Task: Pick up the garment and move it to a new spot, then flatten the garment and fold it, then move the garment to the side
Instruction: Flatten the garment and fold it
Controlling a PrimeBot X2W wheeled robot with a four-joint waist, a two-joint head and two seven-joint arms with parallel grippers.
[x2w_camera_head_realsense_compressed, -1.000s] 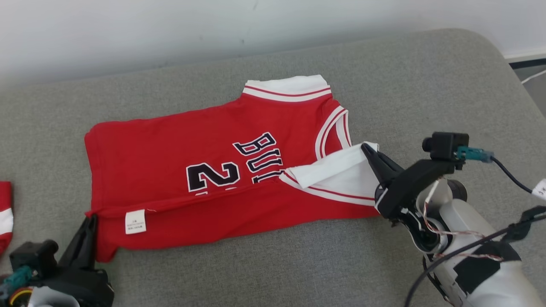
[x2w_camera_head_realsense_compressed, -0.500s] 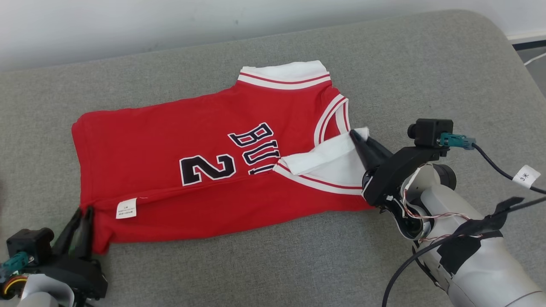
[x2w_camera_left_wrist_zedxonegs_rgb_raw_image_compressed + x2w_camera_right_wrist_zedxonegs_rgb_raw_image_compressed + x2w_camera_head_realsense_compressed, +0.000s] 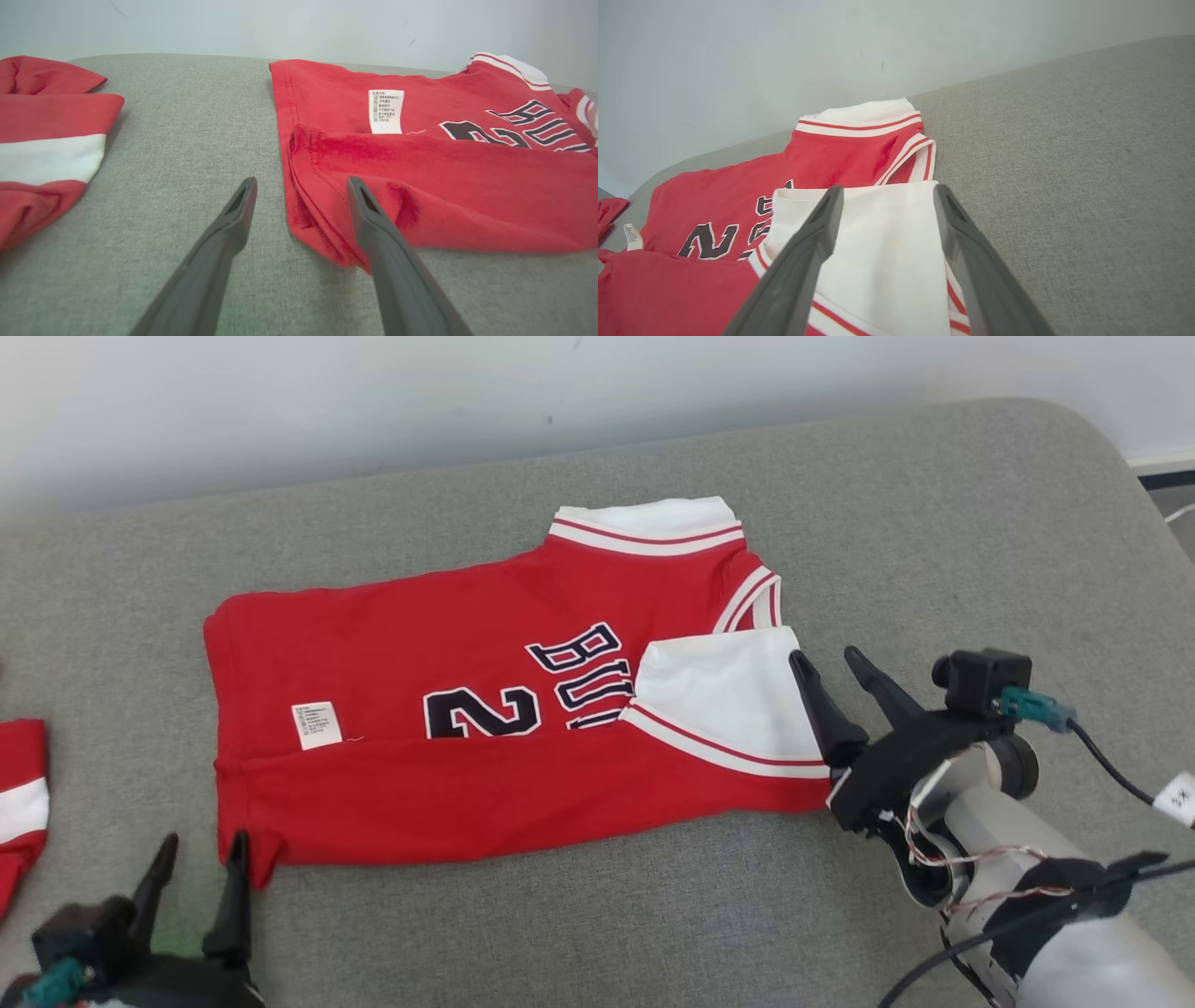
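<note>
Garment [image 3: 392, 644] — red jersey, mid grey padded surface [image 3: 597, 915], near long edge folded over. Soft, light, limp; probably sags if lifted — best pinched at hem corner [image 3: 266, 859] and sleeve edge. Left gripper [image 3: 204, 840]: spread, empty, by near-left hem corner. Right gripper [image 3: 823, 654]: spread, empty, beside the white sleeve [image 3: 728, 695], right.

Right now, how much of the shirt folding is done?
Done: the red basketball jersey lies flat on the grey cushion, its near long edge folded over. In hand: nothing; left gripper and right gripper stand open. Left: likely more folds, then moving it aside.
</note>
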